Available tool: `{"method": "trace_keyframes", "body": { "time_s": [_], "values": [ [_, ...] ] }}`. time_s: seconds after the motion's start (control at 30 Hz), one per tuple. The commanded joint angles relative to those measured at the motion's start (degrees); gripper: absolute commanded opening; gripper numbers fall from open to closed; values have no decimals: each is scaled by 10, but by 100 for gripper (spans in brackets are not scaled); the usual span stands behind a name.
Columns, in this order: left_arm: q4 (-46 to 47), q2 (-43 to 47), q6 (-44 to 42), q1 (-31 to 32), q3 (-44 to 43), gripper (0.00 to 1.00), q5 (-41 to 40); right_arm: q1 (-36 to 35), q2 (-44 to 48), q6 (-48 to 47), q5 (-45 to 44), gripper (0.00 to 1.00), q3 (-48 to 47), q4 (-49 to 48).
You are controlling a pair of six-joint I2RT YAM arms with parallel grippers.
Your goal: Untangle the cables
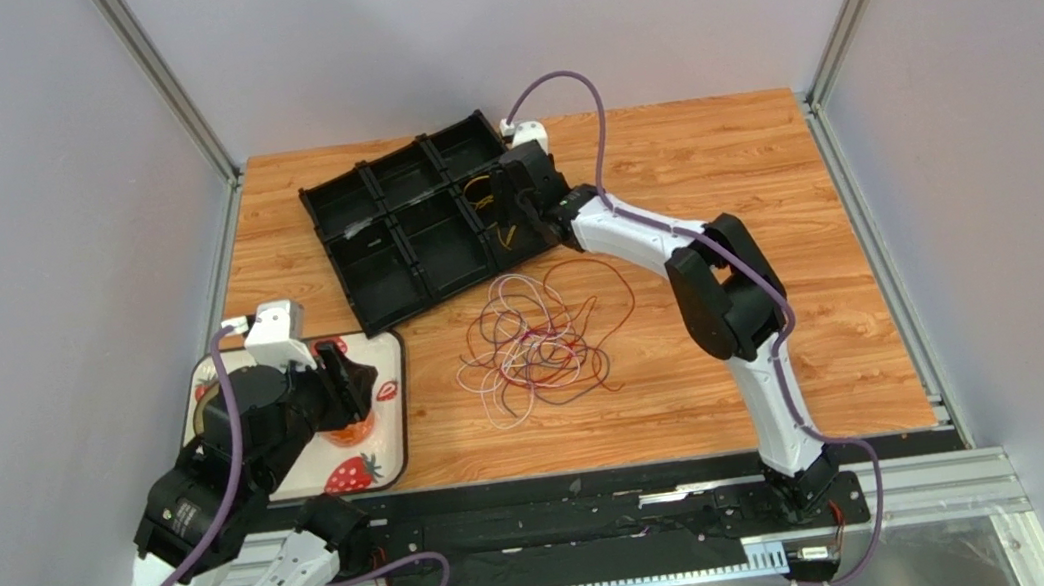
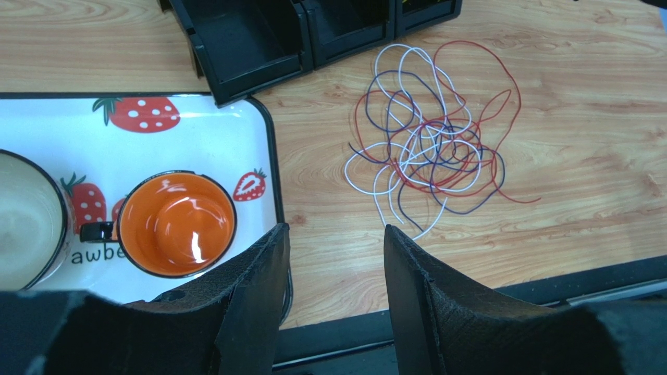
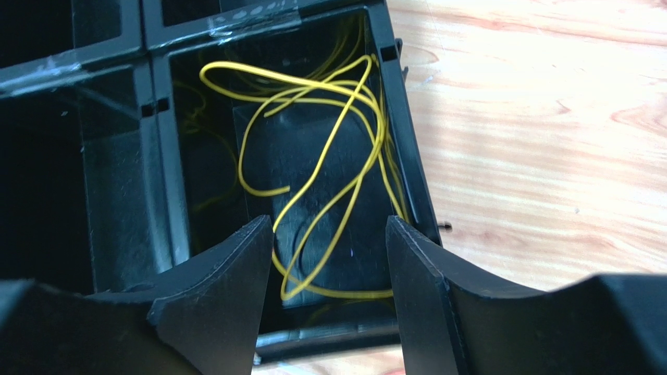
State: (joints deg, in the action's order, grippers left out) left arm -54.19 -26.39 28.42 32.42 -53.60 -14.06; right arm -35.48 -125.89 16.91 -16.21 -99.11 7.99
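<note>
A tangle of thin cables [image 1: 539, 339] in white, red and dark blue lies on the wooden table; it also shows in the left wrist view [image 2: 433, 141]. A yellow cable [image 3: 321, 156] lies coiled in the right-hand compartment of the black divided tray [image 1: 394, 250]. My right gripper [image 3: 329, 234] is open and empty just above that compartment; from above it [image 1: 520, 203] sits over the tray's right end. My left gripper [image 2: 335, 238] is open and empty, over the strawberry tray, left of the tangle.
A white strawberry-print tray [image 2: 196, 133] holds an orange cup [image 2: 176, 223] and a beige bowl [image 2: 23, 219] at the left. The black divided tray [image 2: 258, 39] stands behind it. Grey walls enclose the table.
</note>
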Motion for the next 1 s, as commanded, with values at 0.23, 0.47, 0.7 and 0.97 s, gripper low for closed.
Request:
{"method": "trace_keyframes", "body": {
  "time_s": [0.23,0.47,0.7,0.97],
  "values": [
    [2,-16,8,-4,-1,61,-11,-10,200,71,-59,67,23,174],
    [26,-89,37,-3,4,61,-1,-10,341,121,-50,67,221,200],
    [179,-221,50,72,15,59,-6,-11,464,168,58,65,392,179],
    [303,-385,31,80,-15,59,-33,-12,544,152,64,66,472,193]
  ]
}}
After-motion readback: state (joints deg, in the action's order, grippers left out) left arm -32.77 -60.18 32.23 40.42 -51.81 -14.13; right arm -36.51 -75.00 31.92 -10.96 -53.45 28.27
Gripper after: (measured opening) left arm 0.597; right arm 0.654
